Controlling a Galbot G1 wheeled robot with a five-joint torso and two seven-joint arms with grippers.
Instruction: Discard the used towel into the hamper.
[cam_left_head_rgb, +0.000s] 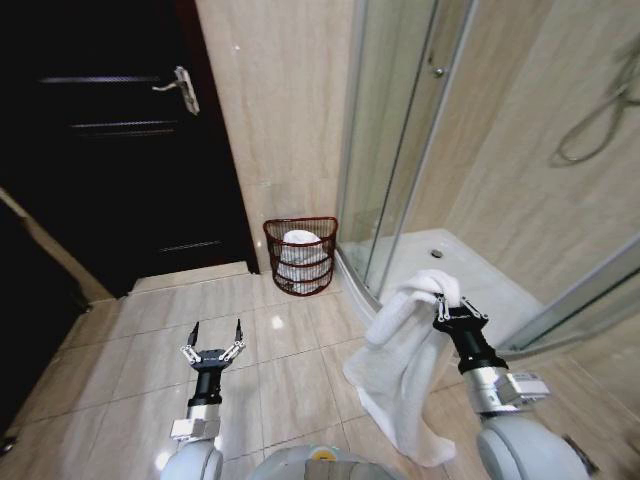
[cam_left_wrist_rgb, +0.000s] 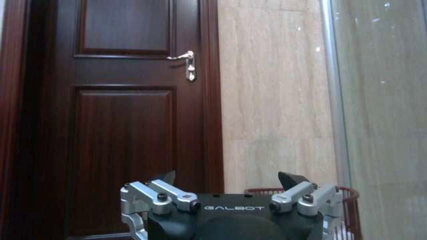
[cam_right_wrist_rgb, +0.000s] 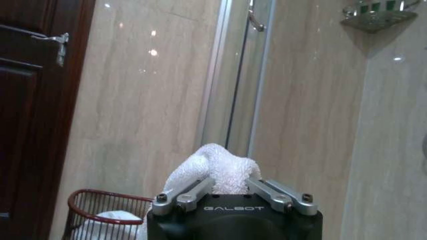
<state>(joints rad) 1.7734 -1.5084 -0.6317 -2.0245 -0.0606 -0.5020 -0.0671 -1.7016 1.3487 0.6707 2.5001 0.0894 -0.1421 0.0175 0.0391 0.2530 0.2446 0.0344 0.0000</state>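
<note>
In the head view, the right gripper (cam_left_head_rgb: 447, 305) is clamped on a white towel (cam_left_head_rgb: 400, 375), whose bulk hangs below and to its left. The hamper (cam_left_head_rgb: 300, 256) stands against the wall, ahead and to the left of that gripper, well apart, already holding white cloth. The left gripper (cam_left_head_rgb: 212, 343) hovers over the floor tiles (cam_left_head_rgb: 120, 370) with its fingers spread, empty.

In the left wrist view, the left gripper's (cam_left_wrist_rgb: 227, 182) fingers stand apart, the hamper's rim (cam_left_wrist_rgb: 343, 192) just beyond them, beside a dark door (cam_left_wrist_rgb: 127, 115).

In the right wrist view, the towel (cam_right_wrist_rgb: 217, 170) bulges from the closed right gripper (cam_right_wrist_rgb: 230, 192); the hamper (cam_right_wrist_rgb: 100, 215) sits lower, off to one side.
</note>
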